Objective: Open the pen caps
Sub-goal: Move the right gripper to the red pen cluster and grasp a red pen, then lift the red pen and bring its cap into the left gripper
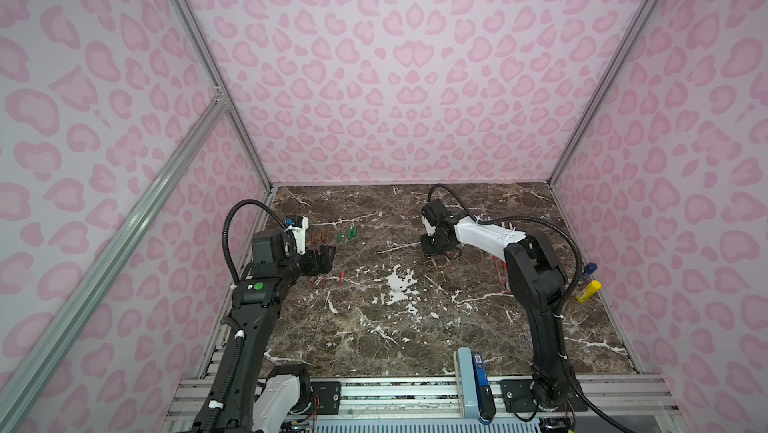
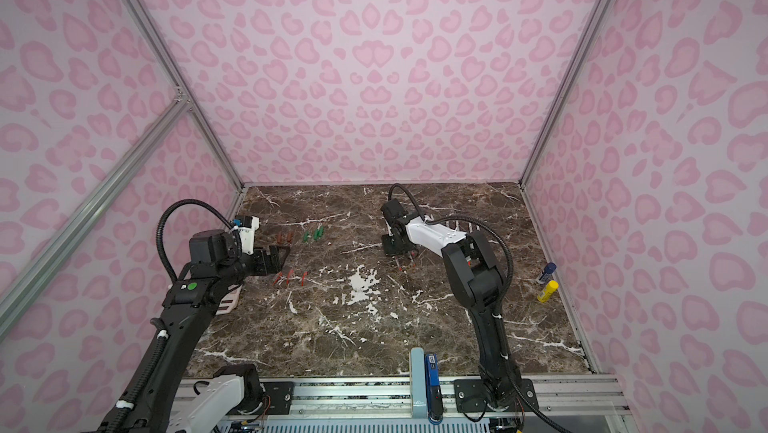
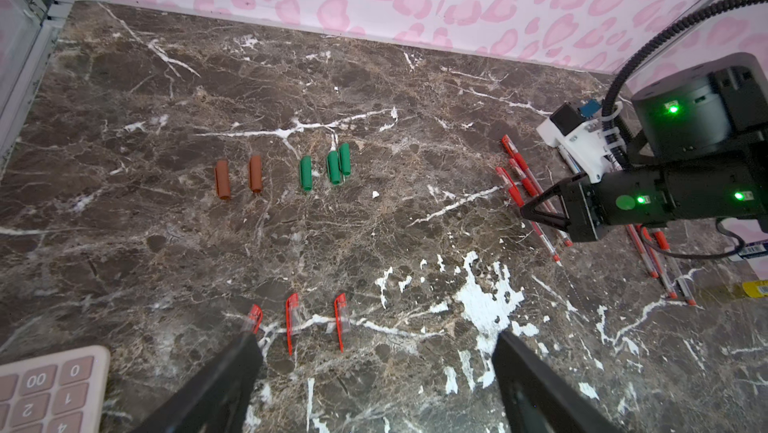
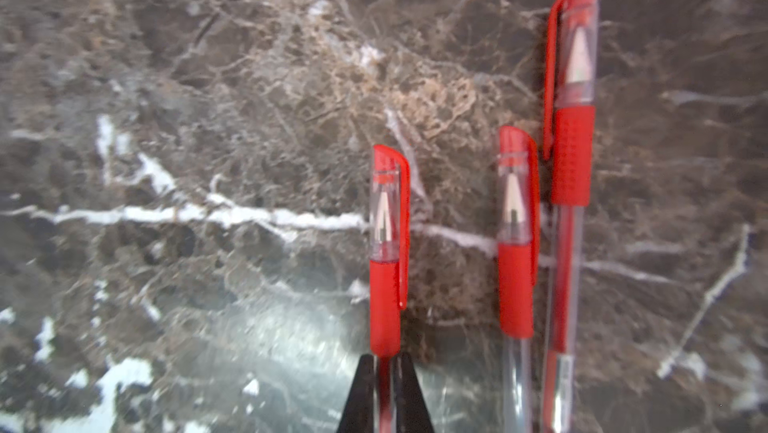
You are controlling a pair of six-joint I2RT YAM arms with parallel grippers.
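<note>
Three red-capped pens lie side by side in the right wrist view. My right gripper (image 4: 385, 362) is shut on the clear barrel of the leftmost pen (image 4: 386, 306), just behind its red grip; its cap (image 4: 388, 202) is on. In a top view this gripper (image 1: 436, 250) points down at the marble table. Loose pen caps lie at the left: two brown (image 3: 222, 179), three green (image 3: 333, 167) and three red-clipped clear ones (image 3: 292, 318). My left gripper (image 3: 376, 339) hangs open above the table near the red caps, holding nothing.
More red pens (image 1: 500, 273) lie partly hidden behind the right arm. A blue-capped tube (image 1: 588, 271) and a yellow tube (image 1: 589, 290) lie by the right wall. A pink calculator (image 3: 45, 385) sits under the left arm. Walls enclose three sides of the table.
</note>
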